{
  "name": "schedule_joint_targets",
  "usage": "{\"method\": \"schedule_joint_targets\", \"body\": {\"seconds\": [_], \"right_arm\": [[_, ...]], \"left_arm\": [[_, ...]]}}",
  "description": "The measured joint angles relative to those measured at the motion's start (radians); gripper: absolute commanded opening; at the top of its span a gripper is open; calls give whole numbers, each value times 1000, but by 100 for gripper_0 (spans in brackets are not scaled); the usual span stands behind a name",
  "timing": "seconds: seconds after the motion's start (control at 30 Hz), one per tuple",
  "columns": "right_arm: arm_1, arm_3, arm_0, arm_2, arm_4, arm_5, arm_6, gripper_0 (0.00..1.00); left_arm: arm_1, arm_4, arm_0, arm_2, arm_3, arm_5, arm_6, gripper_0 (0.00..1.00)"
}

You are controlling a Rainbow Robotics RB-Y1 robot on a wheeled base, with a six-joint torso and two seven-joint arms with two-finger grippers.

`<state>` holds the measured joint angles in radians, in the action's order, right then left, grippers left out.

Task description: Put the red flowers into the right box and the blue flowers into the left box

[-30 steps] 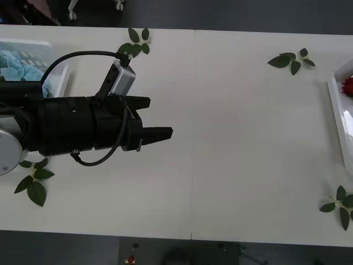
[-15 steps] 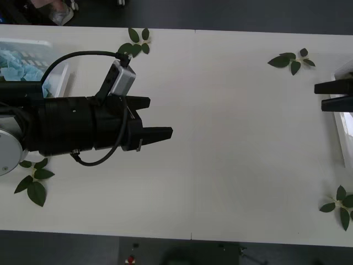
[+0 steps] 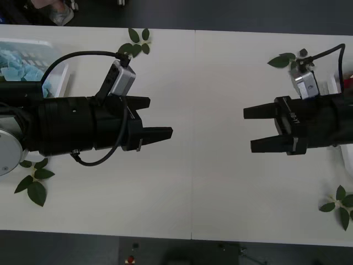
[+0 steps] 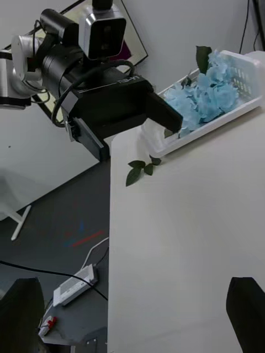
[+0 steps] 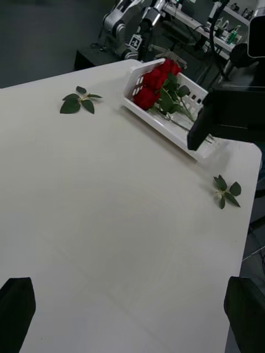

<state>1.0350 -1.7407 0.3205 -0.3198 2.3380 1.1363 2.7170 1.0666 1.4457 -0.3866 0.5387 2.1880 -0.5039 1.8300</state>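
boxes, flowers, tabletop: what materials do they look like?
Left box and right box: white moulded plastic, slotted walls, slight sheen. Blue flowers: likely fabric, matte fluffy petals. Red flowers: likely fabric heads with plastic green leaves; can't confirm. Table: smooth off-white laminate by the look, with a seam down the middle.

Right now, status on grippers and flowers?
Left gripper and right gripper open, empty, above bare table. Red flowers in right box, blue flowers in left box. Nothing obstructing.
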Motion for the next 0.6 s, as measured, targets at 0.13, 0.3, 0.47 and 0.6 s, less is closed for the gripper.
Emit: {"method": "schedule_joint_targets", "body": {"seconds": [0.13,0.3,0.47,0.6], "right_arm": [[-21,6,53,-63,-78,39,0,97],[-127,38,103,-44,-150,95,0,98],[-189,38,115,-32,-215,95,0,97],[-206,38,115,-32,-229,93,0,97]], "left_arm": [[0,0,0,0,0,0,0,100],[0,0,0,0,0,0,0,100],[0,0,0,0,0,0,0,100],[0,0,0,0,0,0,0,100]]}}
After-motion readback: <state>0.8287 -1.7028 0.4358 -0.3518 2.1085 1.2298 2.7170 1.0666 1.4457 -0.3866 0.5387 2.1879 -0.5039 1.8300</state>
